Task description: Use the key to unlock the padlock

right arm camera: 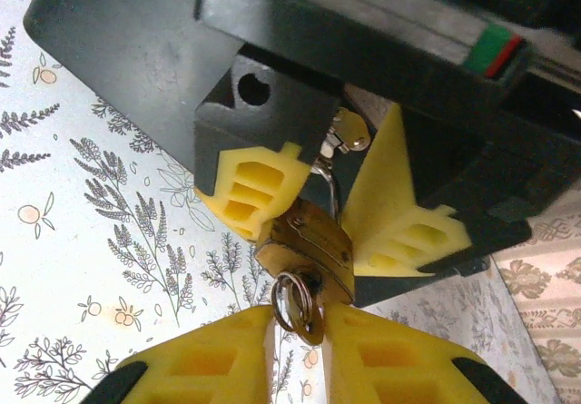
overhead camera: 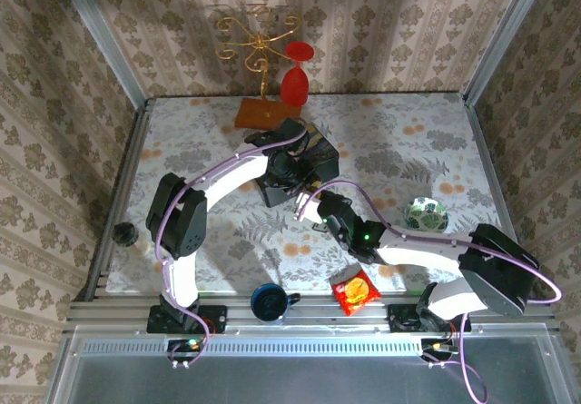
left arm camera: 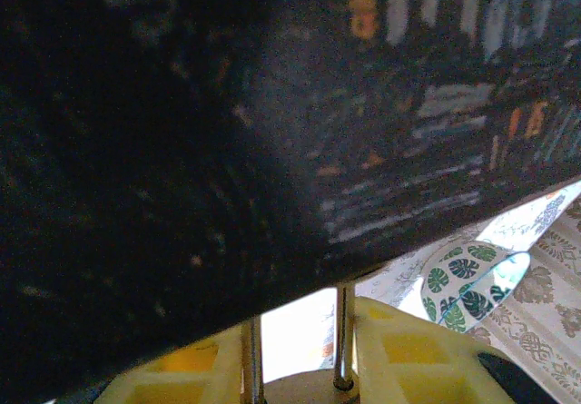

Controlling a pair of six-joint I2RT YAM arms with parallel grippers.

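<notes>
Padlock (right arm camera: 304, 245) at box (left arm camera: 272, 132), within left end effector (left arm camera: 295, 372); key (right arm camera: 310, 328) in its underside.

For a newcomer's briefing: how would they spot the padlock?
Find the dark box mid-table. At its near side the left gripper clamps the padlock: tiny, brass-coloured, with a thin silver shackle and the key at its keyhole, far smaller than the box.

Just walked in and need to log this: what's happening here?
The left gripper clamps the small brass padlock at the dark box. The right gripper is closing on the key, which sits in the padlock's keyhole. The shackle looks closed, so it isn't unlocked yet.
</notes>
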